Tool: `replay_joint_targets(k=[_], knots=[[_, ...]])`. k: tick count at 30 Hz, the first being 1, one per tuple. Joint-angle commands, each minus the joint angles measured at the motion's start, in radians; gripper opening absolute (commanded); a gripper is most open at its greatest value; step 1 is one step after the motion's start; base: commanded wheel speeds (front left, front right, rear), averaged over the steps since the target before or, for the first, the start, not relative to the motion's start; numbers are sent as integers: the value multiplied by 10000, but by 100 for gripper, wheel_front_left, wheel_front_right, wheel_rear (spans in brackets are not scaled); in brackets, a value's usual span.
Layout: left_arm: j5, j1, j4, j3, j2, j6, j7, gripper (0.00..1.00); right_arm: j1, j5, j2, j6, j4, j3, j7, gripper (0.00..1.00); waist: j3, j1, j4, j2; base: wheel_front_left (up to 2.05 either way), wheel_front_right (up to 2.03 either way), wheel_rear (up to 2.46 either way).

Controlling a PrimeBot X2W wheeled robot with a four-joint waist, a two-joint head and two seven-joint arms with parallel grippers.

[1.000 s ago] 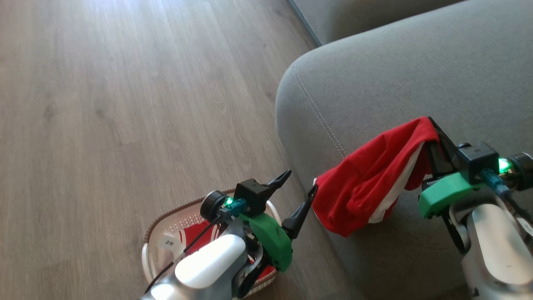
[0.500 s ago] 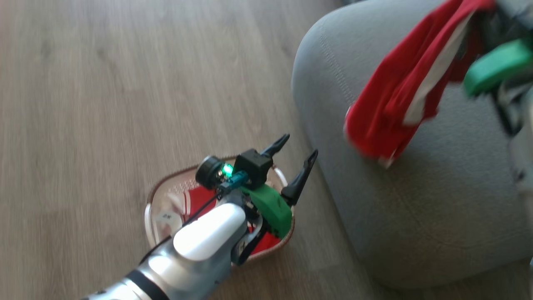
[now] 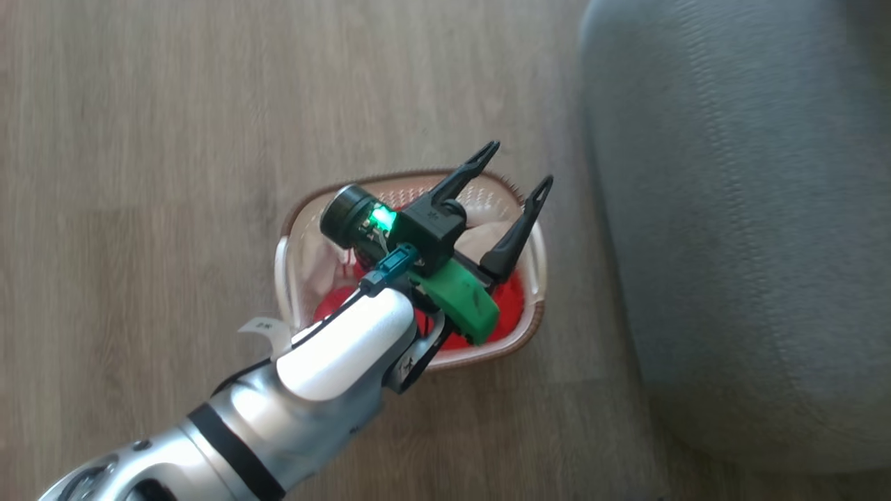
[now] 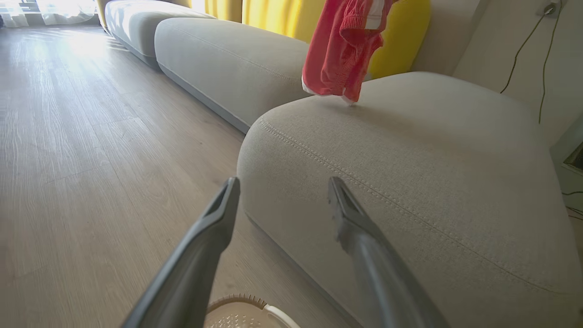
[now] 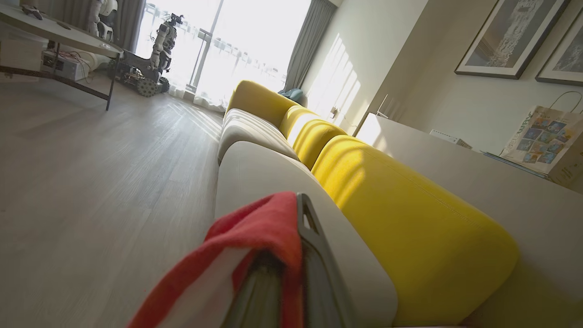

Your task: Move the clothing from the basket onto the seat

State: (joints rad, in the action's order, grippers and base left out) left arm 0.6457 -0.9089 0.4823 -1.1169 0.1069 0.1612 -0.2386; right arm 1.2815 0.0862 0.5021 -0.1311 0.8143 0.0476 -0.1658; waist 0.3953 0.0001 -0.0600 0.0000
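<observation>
Head view: left claw [image 3: 518, 164] is seen poised over the basket [image 3: 530, 327], its two dark fingers spread wide, with nothing held between them. The basket is set on the wooden floor [image 3: 139, 139], just beside the seat [image 3: 731, 209]; whether the two touch cannot be told. Red clothing [image 3: 511, 300] is seen bunched in the basket's bottom, much of it hidden by the arm. A small white tag [image 3: 261, 325] is noted at the basket's near-left side.

Left wrist view: the open fingers are pointed toward the seat's rounded edge, where a double line of light stitching is seen. A curve of the basket's brown rim is caught at the bottom edge. A red garment [image 4: 339, 50] is seen hung from above, over the seat's top. Its lowest hem is at or just above the fabric, and contact cannot be confirmed. A yellow back cushion [image 4: 405, 36] is seen behind it, and a second grey cushion [image 4: 227, 59] lies farther along the floor.

Right wrist view: right claw [image 5: 289, 218] is seen closed on the red garment, which is draped over the fingers and falls to the left. A white panel [image 5: 205, 291] shows beneath the red. One dark finger [image 5: 314, 255] is left exposed; the other is covered by cloth. The claw is held above the seat, alongside the yellow cushions.
</observation>
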Motion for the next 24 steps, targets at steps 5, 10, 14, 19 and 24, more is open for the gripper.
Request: replay_joint_targets(k=[5, 10, 14, 19, 24], knots=[[-232, -520, -771, 180, 266, 237, 126, 100, 246, 798, -11, 4, 678, 1053, -126, 0, 1084, -1, 831, 0, 0, 0, 0], [-300, -478, -1045, 108, 397, 373, 194, 100, -506, 1506, -446, 4, 1733, 2130, -372, 0, 1443, -1, 1013, 0, 0, 0, 0], [-300, -368, -1163, 64, 524, 468, 239, 100, -1181, 2069, -754, 4, 2380, 2943, -517, 0, 1565, -1, 1049, 0, 0, 0, 0], [-279, -290, -1240, 55, 650, 557, 258, 100, -1802, 2731, -1166, 4, 2820, 3714, -615, 0, 1582, -1, 958, 0, 0, 0, 0], [-236, -229, -1293, 78, 772, 633, 263, 100, -2037, 3213, -1511, 4, 2907, 4058, -803, 40, 1459, -1, 721, 0, 0, 0, 0]])
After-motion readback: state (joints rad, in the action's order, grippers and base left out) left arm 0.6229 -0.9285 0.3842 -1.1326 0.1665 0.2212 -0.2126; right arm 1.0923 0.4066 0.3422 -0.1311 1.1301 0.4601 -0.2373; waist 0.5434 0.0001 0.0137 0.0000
